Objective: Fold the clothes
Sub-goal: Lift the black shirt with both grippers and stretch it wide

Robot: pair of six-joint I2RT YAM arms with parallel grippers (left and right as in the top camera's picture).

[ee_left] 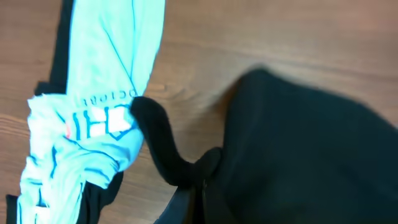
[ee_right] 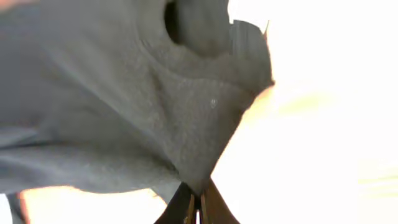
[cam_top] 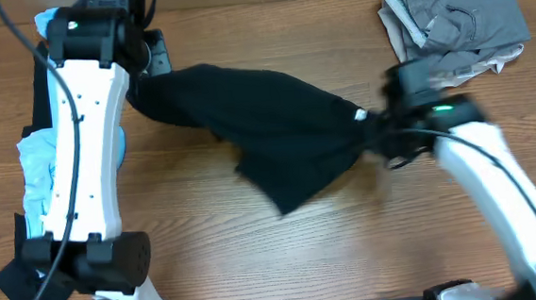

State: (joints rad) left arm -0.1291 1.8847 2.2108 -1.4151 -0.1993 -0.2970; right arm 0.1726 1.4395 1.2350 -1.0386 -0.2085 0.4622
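The black shirt (cam_top: 286, 139) hangs stretched between both grippers above the wooden table (cam_top: 351, 248), sagging in the middle, with a small white label (cam_top: 360, 116) near its right end. My left gripper (cam_top: 145, 81) is shut on its left corner. In the left wrist view the fingers pinch a twisted strip of the black shirt (ee_left: 298, 155) at the left gripper (ee_left: 198, 190). My right gripper (cam_top: 373, 133) is shut on the right end. In the washed-out right wrist view the shirt (ee_right: 124, 112) narrows into the closed right gripper (ee_right: 198, 202).
A crumpled light-blue printed tee (cam_top: 38, 171) lies at the left under my left arm, over a dark piece (cam_top: 12, 281); the tee (ee_left: 106, 74) also fills the left of the left wrist view. Grey and beige garments (cam_top: 452, 14) are piled at the back right.
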